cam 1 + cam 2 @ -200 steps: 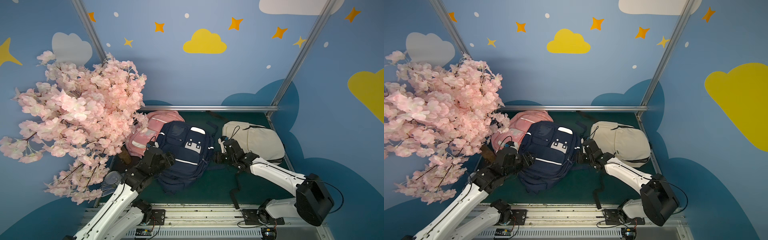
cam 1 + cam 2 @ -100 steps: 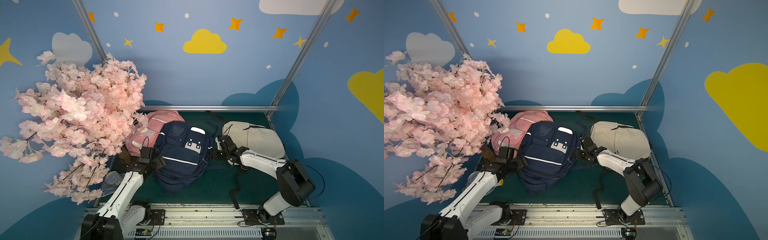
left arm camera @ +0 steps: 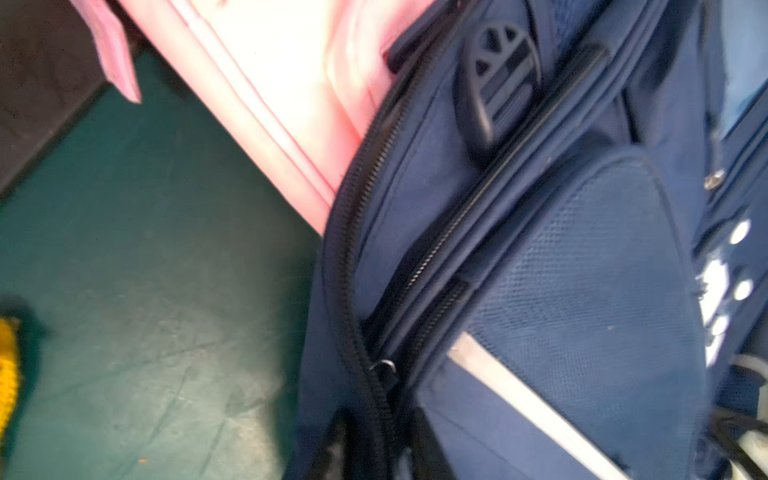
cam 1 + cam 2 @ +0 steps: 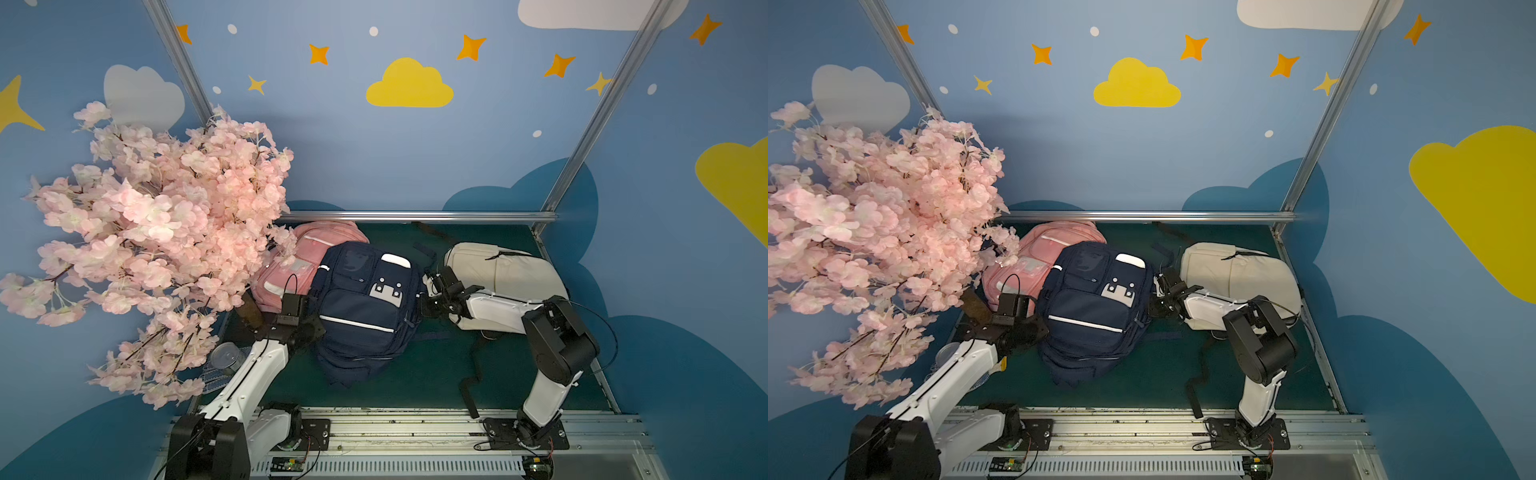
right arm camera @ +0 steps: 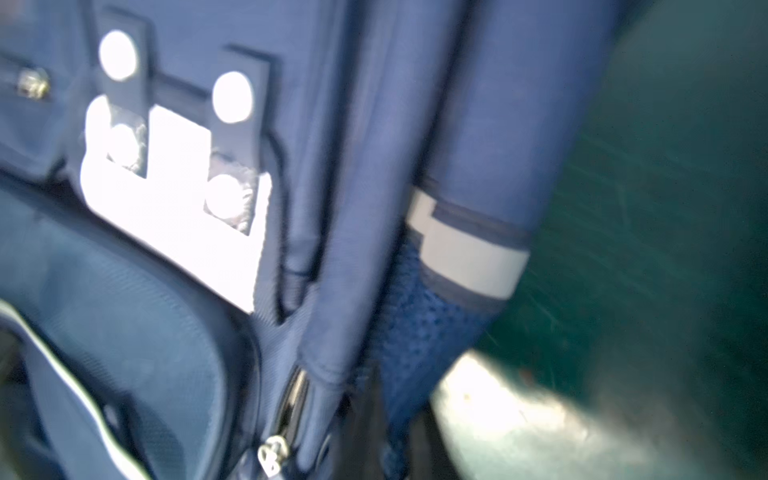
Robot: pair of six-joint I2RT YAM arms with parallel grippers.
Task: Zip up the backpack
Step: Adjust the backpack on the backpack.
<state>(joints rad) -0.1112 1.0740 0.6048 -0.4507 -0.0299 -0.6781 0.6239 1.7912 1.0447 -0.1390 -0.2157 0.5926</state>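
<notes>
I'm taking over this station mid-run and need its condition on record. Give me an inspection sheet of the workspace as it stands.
Surface: green mat, scuffed, largely covered by bags.
Job's things: navy backpack lying front up at centre; its side zipper looks open past the slider.
Clutter: pink backpack, overlapped by the navy one; beige backpack; loose black strap; clear plastic container.
Grippers: left gripper at the navy backpack's zipper edge, jaws unclear; right gripper shut at the opposite side, hold unclear.
Cables: left wrist cable loops free; right arm cable arcs off the elbow.
Surroundings: pink blossom tree, blue painted walls, metal frame.
</notes>
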